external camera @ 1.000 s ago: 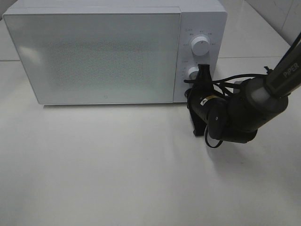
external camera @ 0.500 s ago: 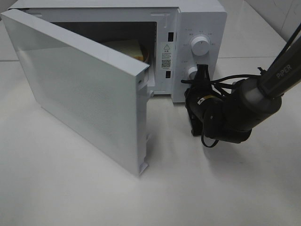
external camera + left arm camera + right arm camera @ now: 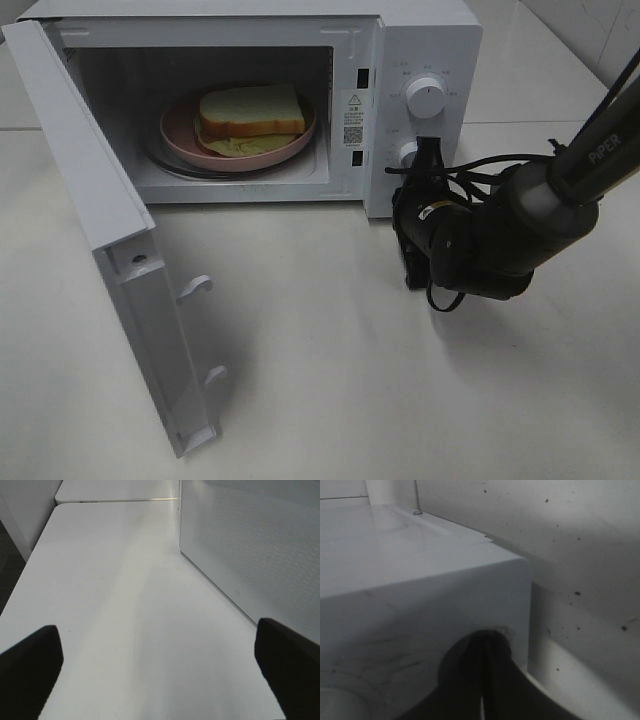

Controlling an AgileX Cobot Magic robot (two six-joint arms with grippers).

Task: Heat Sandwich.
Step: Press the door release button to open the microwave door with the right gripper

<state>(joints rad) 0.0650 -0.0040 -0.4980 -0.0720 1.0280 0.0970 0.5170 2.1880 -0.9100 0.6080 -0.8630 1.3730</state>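
Note:
The sandwich [image 3: 250, 112], pale bread over a yellow-green layer, lies on a round pink plate [image 3: 178, 135] inside the white microwave [image 3: 430, 40]. Its door [image 3: 100, 200] stands swung wide open to the left. My right gripper [image 3: 428, 152] is shut, its tips against the lower control [image 3: 408, 152] on the microwave's panel; the right wrist view shows the closed fingers [image 3: 492, 650] touching the white housing. My left gripper [image 3: 155, 630] is open and holds nothing, with the door's dotted outer face [image 3: 250, 545] beside it. The left arm does not show in the high view.
An upper dial [image 3: 427, 97] sits above the lower control. The right arm's black body and cables [image 3: 480, 235] reach in above the table from the right. A table edge [image 3: 30, 555] runs along one side in the left wrist view.
The microwave door has gone from closed to wide open, swinging left and uncovering the sandwich on its plate. The right gripper has stayed at the lower control.

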